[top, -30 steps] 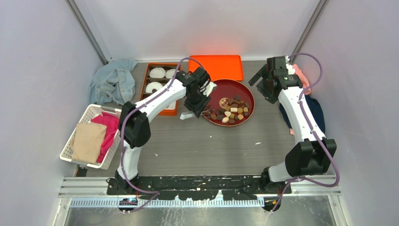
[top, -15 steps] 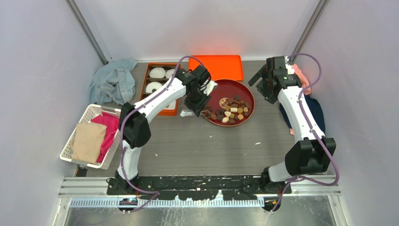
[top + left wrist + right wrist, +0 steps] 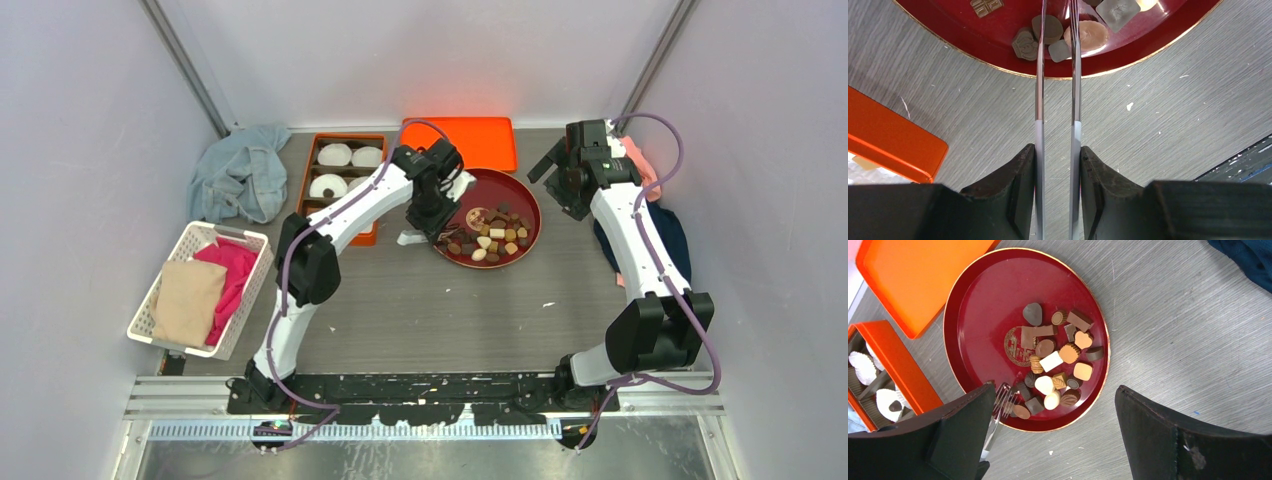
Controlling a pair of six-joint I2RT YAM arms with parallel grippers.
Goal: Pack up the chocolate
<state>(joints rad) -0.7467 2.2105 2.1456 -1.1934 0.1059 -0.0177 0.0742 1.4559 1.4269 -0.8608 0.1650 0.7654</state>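
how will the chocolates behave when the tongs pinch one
The chocolates look small and smooth: probably light, and one may slip from the thin metal tongs. The glossy plate likely lets them skid when nudged.

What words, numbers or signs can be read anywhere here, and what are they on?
No readable words or numbers in any view.
gold emblem at the centre of the red plate: a seal-like sign, partly covered, not legible as text.
chocolate: some pieces carry pressed patterns only, one crown-like; no letters.
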